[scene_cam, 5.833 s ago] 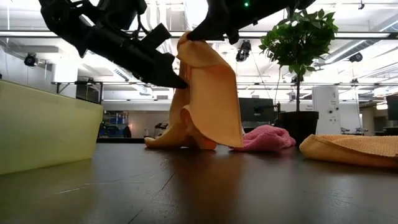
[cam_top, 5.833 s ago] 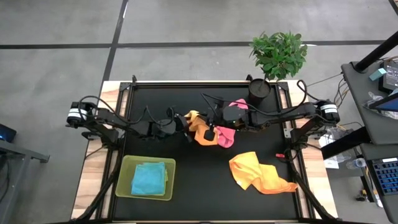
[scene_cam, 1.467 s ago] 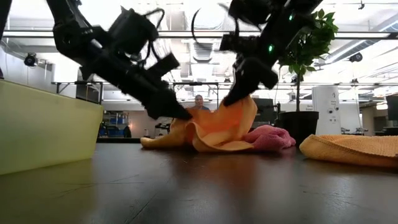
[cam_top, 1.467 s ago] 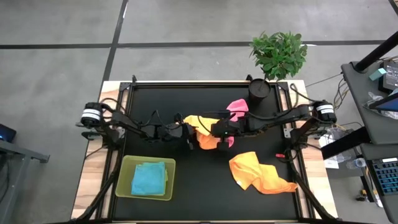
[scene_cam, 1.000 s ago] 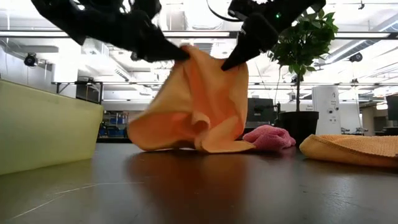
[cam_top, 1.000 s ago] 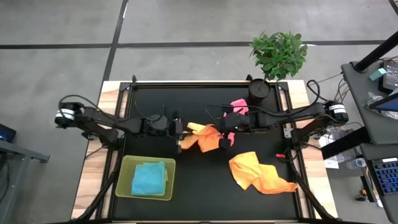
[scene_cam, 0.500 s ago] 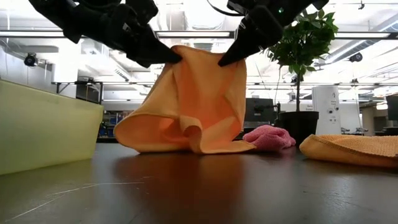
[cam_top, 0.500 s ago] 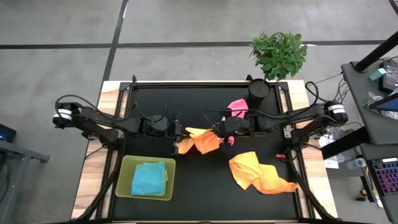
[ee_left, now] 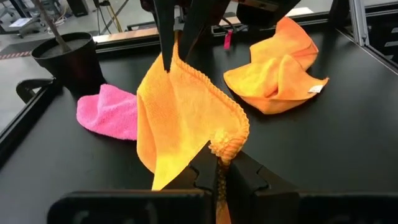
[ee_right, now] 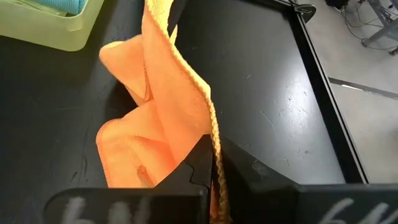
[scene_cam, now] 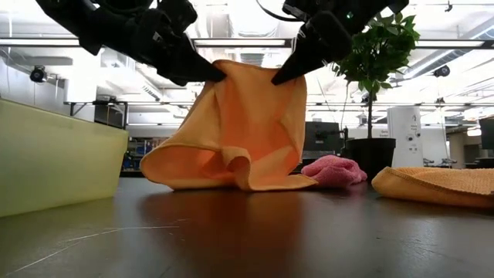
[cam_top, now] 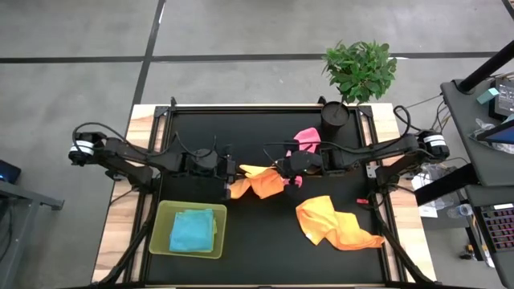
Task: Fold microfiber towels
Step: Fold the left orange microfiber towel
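Note:
An orange microfiber towel (scene_cam: 239,131) hangs between my two grippers over the middle of the table (cam_top: 265,128), its lower folds (scene_cam: 224,179) resting on the black top. My left gripper (scene_cam: 214,76) is shut on its upper left corner. My right gripper (scene_cam: 279,76) is shut on its upper right corner. A pink towel (cam_top: 306,138) lies crumpled behind it. A second orange towel (cam_top: 333,223) lies toward the near right. A light blue towel (cam_top: 193,230) lies folded in the lime-green tray (cam_top: 161,241). My left gripper pinches the towel's upper corner (ee_left: 226,148) between its two fingers, coming from the table's left and slanting a little downward. The cloth hangs below the fingers with its lower part on the table. My right gripper pinches the opposite upper corner at the hemmed edge (ee_right: 211,127), coming from the table's right and slanting downward. The top edge (scene_cam: 247,65) runs between the two holds with only a slight sag.
A potted plant (cam_top: 358,72) in a black pot (cam_top: 335,117) stands at the far right, close behind the pink towel. The tray sits at the near left. Bare tabletop lies in front of the held towel.
Both grippers have moved apart and now hold the towel by its two upper corners. The hanging cloth has swung and settled. Its lower folds have spread wider on the table toward the left, and the top edge now runs straighter between the two corners.

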